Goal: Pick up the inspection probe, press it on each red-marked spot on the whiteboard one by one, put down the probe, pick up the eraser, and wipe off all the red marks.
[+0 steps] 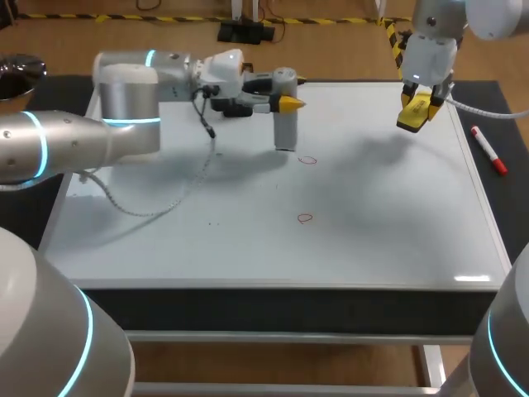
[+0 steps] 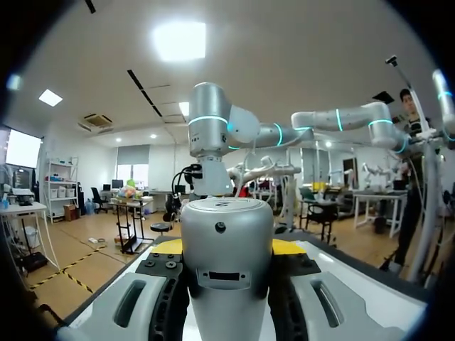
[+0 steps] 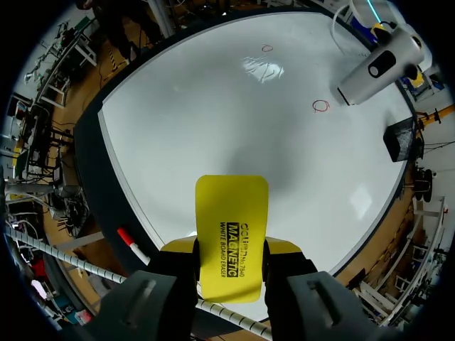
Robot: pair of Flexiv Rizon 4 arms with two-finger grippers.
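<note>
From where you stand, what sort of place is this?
Probably a robot test bench: a whiteboard lying flat with red marks, my left gripper holding a probe, my right gripper holding an eraser.

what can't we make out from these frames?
1. Whether the tip of the inspection probe touches the whiteboard: left wrist view, the probe's own body hides it; head view, too small.
2. The red marks: left wrist view, none in frame.
3. The eraser wiping face: right wrist view, turned away.
</note>
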